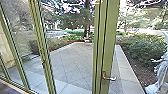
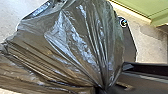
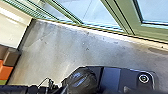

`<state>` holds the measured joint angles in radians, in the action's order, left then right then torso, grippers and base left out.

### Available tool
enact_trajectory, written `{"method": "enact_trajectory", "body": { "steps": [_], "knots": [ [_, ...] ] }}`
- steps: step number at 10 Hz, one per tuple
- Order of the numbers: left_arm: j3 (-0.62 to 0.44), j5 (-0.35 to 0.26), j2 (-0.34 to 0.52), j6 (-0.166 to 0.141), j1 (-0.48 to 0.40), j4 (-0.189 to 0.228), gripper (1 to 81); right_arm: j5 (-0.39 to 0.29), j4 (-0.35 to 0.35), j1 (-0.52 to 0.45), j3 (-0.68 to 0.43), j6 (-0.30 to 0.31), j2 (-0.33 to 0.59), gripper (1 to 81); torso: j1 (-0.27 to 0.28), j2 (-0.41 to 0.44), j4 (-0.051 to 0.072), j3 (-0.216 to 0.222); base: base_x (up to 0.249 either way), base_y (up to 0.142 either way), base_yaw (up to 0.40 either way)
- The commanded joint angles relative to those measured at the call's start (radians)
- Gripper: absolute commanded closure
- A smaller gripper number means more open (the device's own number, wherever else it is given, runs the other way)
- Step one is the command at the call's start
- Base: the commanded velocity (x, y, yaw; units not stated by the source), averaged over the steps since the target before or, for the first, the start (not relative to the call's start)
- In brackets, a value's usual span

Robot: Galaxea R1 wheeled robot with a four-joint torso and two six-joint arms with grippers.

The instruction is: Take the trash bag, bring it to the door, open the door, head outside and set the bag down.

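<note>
Grey floor [image 3: 57, 42] inside the green door [image 1: 110, 50], paving [image 1: 70, 60] outside it; left gripper [image 2: 102, 89] seemingly pinching the bag [image 2: 72, 45], right gripper's state I can't tell

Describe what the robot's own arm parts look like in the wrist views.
In the right wrist view there is a black jointed bar with a thin dark cable looping beside it, and a wide dark plate with a pale-ringed round fitting. I can make out no markings.

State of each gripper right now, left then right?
Left gripper: closed on the trash bag, where its folds gather.
Right gripper: cannot tell whether it is open or closed.
</note>
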<state>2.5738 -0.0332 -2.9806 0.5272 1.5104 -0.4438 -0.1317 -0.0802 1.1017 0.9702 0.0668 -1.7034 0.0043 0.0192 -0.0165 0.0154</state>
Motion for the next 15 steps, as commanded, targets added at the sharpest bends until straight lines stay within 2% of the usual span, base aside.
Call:
{"method": "enact_trajectory", "body": {
  "steps": [1, 4, 8, 10, 11, 12, 15],
  "knots": [
    [-0.007, -0.074, -0.003, 0.008, -0.055, -0.010, 81.1, -0.210, -0.079, -0.245, -0.045, 0.057, 0.103, 1.0, 0.000, 0.000, 0.000, 0.000, 0.000, 0.000, 0.000],
    [-0.007, -0.074, -0.005, 0.004, -0.055, -0.010, 81.1, -0.309, -0.079, -0.383, -0.042, 0.111, 0.109, 1.0, 0.000, 0.000, 0.000, 0.000, 0.000, 0.000, 0.000],
    [0.006, -0.071, -0.014, 0.002, -0.055, -0.010, 81.1, -0.460, -0.067, -0.601, -0.024, 0.234, 0.086, 1.0, 0.000, 0.000, 0.000, 0.000, 0.000, 0.000, 0.000],
    [0.043, -0.074, -0.035, 0.002, -0.055, -0.010, 81.1, -0.488, -0.067, -0.657, 0.019, 0.277, 0.049, 1.0, 0.000, 0.000, 0.000, 0.000, 0.000, 0.000, 0.000],
    [0.055, -0.076, -0.043, 0.002, -0.055, -0.010, 81.1, -0.541, -0.069, -0.703, 0.042, 0.307, 0.016, 1.0, 0.000, 0.000, 0.000, 0.000, 0.000, 0.000, 0.000],
    [0.062, -0.076, -0.049, 0.002, -0.055, -0.012, 81.1, -0.565, -0.067, -0.737, 0.053, 0.327, -0.004, 1.0, 0.000, 0.000, 0.000, 0.000, 0.000, 0.000, 0.000],
    [0.062, -0.074, -0.051, 0.002, -0.055, -0.012, 81.1, -0.572, -0.073, -0.791, 0.097, 0.350, -0.053, 1.0, 0.000, 0.000, 0.000, 0.000, 0.000, 0.000, 0.000]
  ]
}}
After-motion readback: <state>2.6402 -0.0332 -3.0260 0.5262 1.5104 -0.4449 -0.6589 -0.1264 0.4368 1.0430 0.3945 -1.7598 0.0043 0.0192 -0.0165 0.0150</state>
